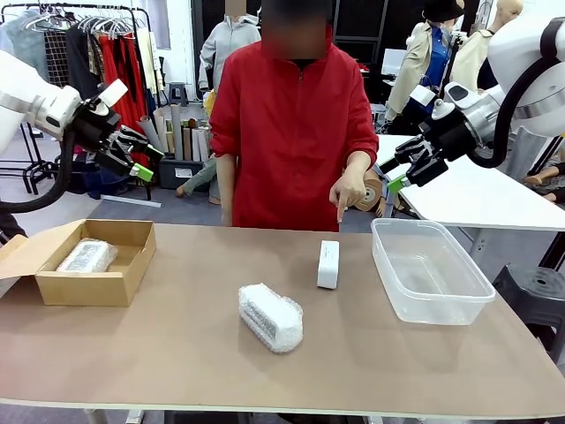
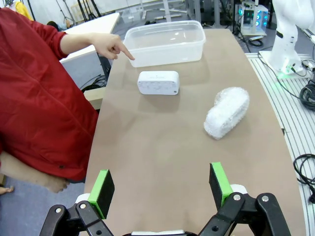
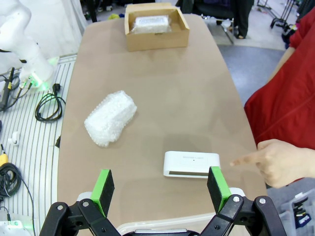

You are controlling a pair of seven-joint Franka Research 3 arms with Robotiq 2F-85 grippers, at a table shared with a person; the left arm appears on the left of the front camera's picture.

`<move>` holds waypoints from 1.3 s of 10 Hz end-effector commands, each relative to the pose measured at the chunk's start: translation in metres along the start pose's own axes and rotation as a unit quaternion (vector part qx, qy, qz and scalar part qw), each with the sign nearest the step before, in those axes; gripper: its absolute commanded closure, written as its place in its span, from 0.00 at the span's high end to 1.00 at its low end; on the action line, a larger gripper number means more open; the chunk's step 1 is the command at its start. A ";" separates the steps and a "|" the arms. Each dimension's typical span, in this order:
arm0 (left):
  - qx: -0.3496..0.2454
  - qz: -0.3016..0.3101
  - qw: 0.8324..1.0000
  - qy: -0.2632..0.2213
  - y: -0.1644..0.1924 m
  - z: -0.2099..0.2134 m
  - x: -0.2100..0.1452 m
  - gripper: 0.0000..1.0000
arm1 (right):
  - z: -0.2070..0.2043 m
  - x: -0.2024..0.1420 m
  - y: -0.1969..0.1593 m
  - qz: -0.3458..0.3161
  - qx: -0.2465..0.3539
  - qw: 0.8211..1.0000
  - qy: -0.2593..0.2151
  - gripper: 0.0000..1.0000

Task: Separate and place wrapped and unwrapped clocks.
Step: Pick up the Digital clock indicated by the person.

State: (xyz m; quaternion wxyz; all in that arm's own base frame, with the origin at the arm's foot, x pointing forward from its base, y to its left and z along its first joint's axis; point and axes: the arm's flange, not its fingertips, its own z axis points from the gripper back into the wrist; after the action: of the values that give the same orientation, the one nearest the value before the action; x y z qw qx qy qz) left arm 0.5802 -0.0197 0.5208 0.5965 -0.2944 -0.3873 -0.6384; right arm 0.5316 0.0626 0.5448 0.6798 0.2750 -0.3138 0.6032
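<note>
Both arms are raised over the table ends. We see the left gripper (image 1: 141,164) and right gripper (image 1: 399,179) spread wide, empty. A person's hand (image 1: 350,189) points down at the one bare clock (image 1: 327,263), below the right gripper. Two are wrapped: the loose wrapped clock (image 1: 270,317) lies between the grippers, and the boxed wrapped clock (image 1: 86,256) sits in the box (image 1: 132,269) under the left gripper. The left wrist view takes in the tub (image 2: 165,49); the right wrist view takes in the box.

Bright, even indoor light falls from overhead. A soft, short shadow lies close beside the wrapped clock (image 1: 270,317) on the brown surface (image 1: 177,371). All views are sharp, with little glare. Both wrist views bow straight lines near their edges.
</note>
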 end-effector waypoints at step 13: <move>0.002 -0.002 1.000 0.000 0.000 0.002 0.001 1.00 | -0.045 0.062 0.034 -0.085 -0.116 0.988 0.059 1.00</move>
State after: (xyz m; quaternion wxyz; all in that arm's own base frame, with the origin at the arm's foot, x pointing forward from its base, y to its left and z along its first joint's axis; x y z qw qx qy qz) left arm 0.5803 -0.0196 0.5209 0.5965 -0.2943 -0.3874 -0.6384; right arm 0.5203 0.1320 0.5634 0.7407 0.2187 -0.3246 0.5461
